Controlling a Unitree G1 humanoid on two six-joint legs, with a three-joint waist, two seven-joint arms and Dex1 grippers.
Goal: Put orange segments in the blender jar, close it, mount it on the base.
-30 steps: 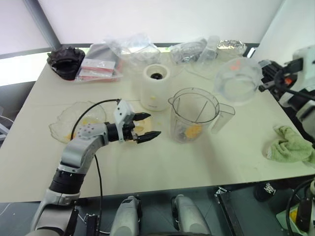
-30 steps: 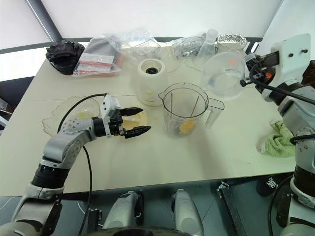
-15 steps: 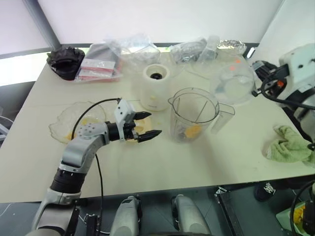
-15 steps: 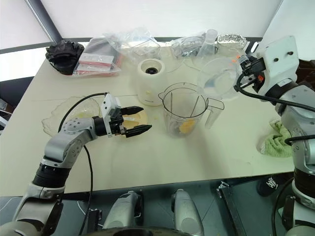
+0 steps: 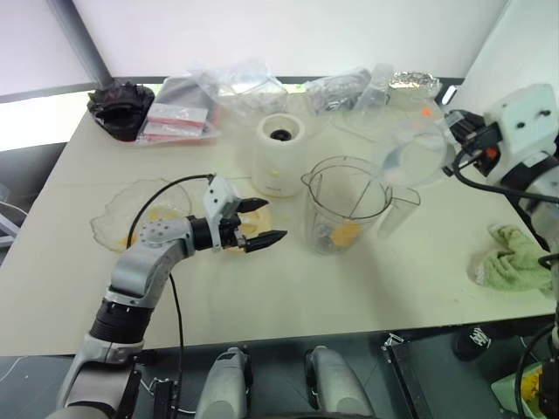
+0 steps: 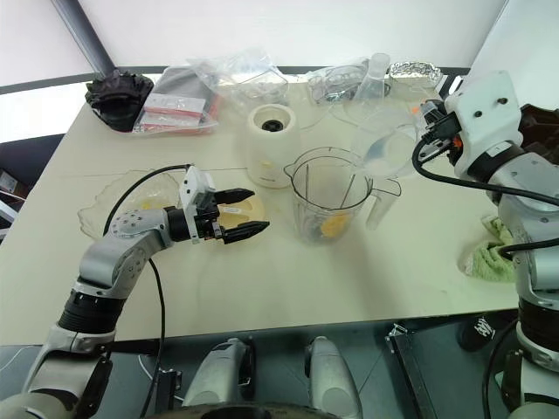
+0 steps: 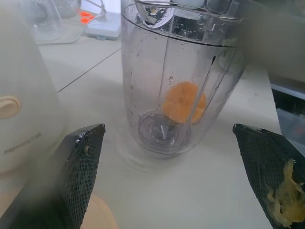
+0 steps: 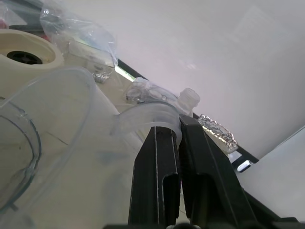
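Bench (image 5: 288, 297) in front of us, pale cream and wide, and at its middle stands the tall clear plastic blender jar (image 5: 345, 205) with its side handle to the right, upright and uncovered. Through its wall we see the glossy yellow-orange orange segments (image 7: 183, 101) lying at the bottom by the metal blade. Just to the jar's far left sits the squat cream-white cylindrical base (image 5: 279, 154), dark round socket facing up, apart from the jar.

On the left, the left pincer (image 5: 260, 222) hovers low over the bench, pointing right toward the jar, its black fingers (image 7: 81, 164) spread wide apart and holding nothing; a smear of yellow pulp clings to one pad. A flat pale-yellow round lid (image 6: 242, 209) lies under it. Further left rests a shallow clear crinkled dish (image 5: 140, 212) with a few orange bits in it.

On the right, the right pincer (image 8: 179, 134) is raised above the bench, fingers pressed together on the handle of a clear round plastic cup (image 5: 417, 161), which hangs tilted just to the right of and above the jar's rim, near the handle.

Along the far edge we spot clear plastic bags (image 5: 231, 83), a black crinkled object (image 5: 120, 106) at far left and a piece of foil (image 5: 412, 82). A green cloth (image 5: 511, 266) lies at the right edge.
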